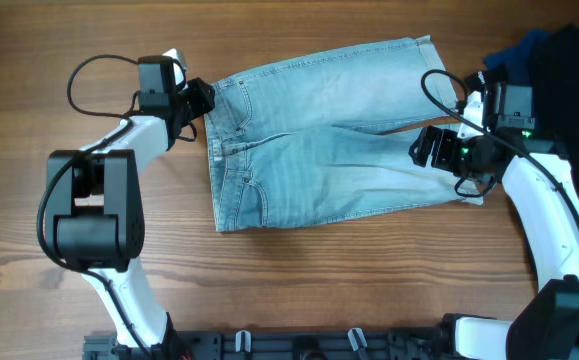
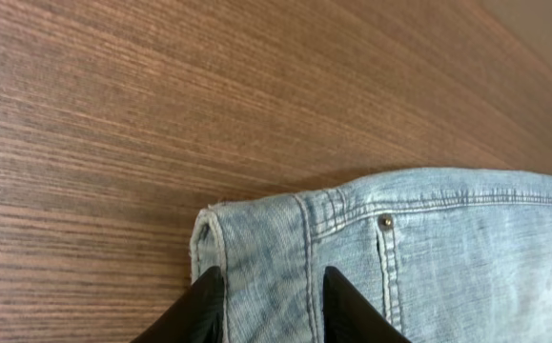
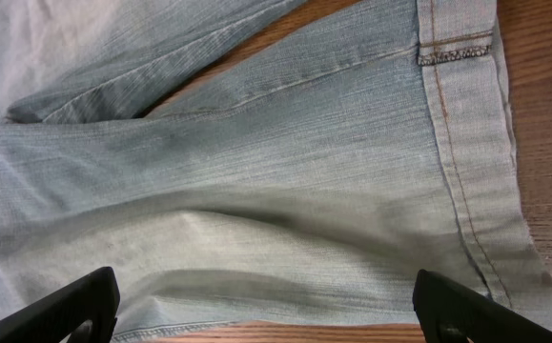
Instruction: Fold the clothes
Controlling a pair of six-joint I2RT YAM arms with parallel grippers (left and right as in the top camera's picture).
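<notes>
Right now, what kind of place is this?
Probably a robot practice bench: a left arm and right arm fixed at a wooden table, denim shorts spread flat, dark clothes piled beside.

Shorts (image 1: 319, 135) on the table (image 1: 299, 290), dark garments (image 1: 569, 50) off right

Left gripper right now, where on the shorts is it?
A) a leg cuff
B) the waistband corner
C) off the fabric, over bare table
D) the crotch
B: in the left wrist view the left gripper has its fingers on either side of the waistband corner of the shorts; the cuffs lie at the other end, by the right gripper.
</notes>
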